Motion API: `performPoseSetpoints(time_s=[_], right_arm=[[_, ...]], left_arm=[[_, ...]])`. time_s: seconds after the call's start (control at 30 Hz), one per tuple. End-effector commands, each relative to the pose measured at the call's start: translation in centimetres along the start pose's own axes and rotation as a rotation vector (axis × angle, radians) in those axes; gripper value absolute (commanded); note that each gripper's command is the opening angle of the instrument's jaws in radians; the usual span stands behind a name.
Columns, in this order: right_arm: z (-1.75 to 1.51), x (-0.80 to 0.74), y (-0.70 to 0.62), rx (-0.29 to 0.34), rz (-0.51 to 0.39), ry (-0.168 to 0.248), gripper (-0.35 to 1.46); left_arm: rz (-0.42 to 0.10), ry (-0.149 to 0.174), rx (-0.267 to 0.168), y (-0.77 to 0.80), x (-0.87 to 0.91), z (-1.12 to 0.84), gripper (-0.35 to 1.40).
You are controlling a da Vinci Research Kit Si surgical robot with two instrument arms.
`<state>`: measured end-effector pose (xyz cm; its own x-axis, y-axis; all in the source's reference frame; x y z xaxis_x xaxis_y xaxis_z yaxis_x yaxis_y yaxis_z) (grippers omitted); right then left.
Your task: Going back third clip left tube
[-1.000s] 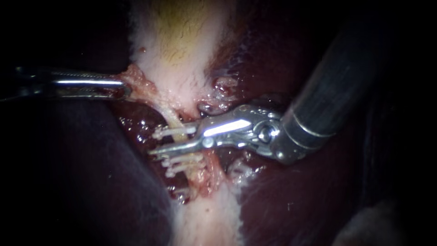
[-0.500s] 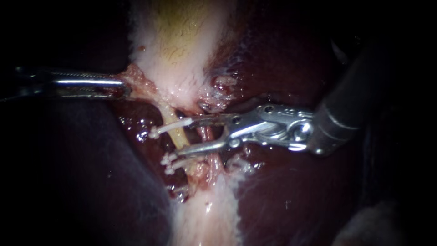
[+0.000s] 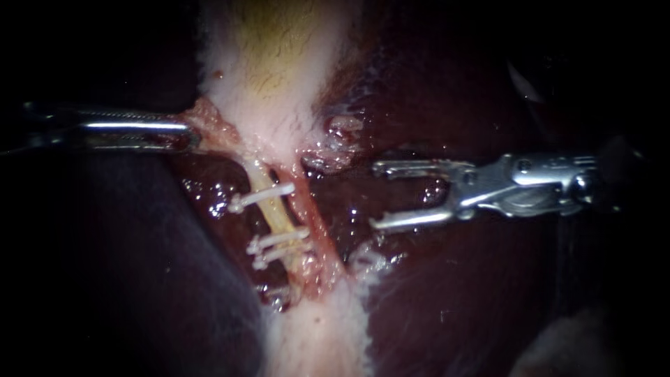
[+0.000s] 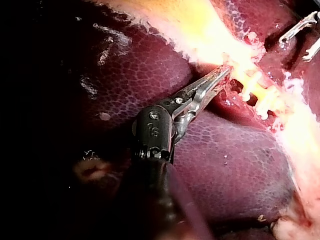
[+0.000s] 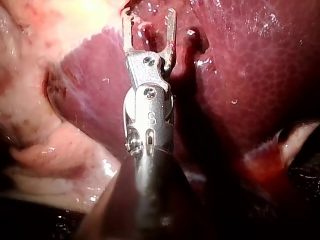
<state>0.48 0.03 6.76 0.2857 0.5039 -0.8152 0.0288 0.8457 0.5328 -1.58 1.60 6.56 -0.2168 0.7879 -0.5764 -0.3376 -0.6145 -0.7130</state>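
The left tube point(image 3: 273, 213) lies in the middle of the endoscope view. It is pale yellow and runs steeply down from the gallbladder point(image 3: 272, 77), leaning a little to the right. Three white clips sit across it: one upper clip point(image 3: 262, 197) and two lower clips point(image 3: 279, 241) close together. The pink right tube point(image 3: 315, 223) runs just beside it.

The right instrument point(image 3: 377, 196) is on the right side of both tubes, so the right tube is between its hand and the clipped tube. It touches neither of them. Its long axis is almost level and crosses the tube's axis, parallel to the clips, and the open side of the hand faces the tube. The hand is spread wide, with a clear gap between the two jaws, and it holds nothing; only dark liver point(image 3: 453, 293) shows behind it. The right wrist view shows the same empty hand point(image 5: 150, 15).

The left instrument point(image 3: 187, 136) is nearer to the tube. Its hand is pressed together and pinches the gallbladder's fringe, pulling toward the left point(image 4: 225, 74).

I judge that the clip is placed, and the retreat only needs a straight pull along the shaft, away from the tubes.
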Motion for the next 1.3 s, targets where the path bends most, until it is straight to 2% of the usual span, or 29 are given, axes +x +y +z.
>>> performPoseSetpoints(time_s=[0.03, 0.2, 0.5, 0.7, 0.97, 1.3], right_arm=[[-0.05, -0.01, -0.01, 0.003, -0.001, 0.000, 0.50], [-0.16, -0.05, -0.03, 0.009, -0.003, 0.000, 0.50], [-0.16, -0.04, -0.06, 0.009, -0.003, 0.000, 0.50], [-0.16, -0.04, -0.07, 0.009, -0.003, 0.000, 0.50], [-0.17, -0.03, -0.08, 0.010, -0.003, 0.000, 0.50], [-0.18, -0.03, -0.09, 0.007, -0.003, 0.000, 0.50]], left_arm=[[0.000, 0.000, -0.001, 0.00, 0.00, 0.00, -0.35], [0.000, 0.000, 0.000, 0.00, 0.00, 0.00, -0.35], [0.001, 0.001, 0.001, -0.04, -0.02, 0.06, -0.35], [0.007, 0.004, 0.010, -0.13, -0.12, 0.26, -0.35], [0.014, 0.001, -0.007, -0.16, -0.23, 0.62, -0.35], [0.016, -0.002, -0.007, -0.19, -0.24, 0.64, -0.35]])
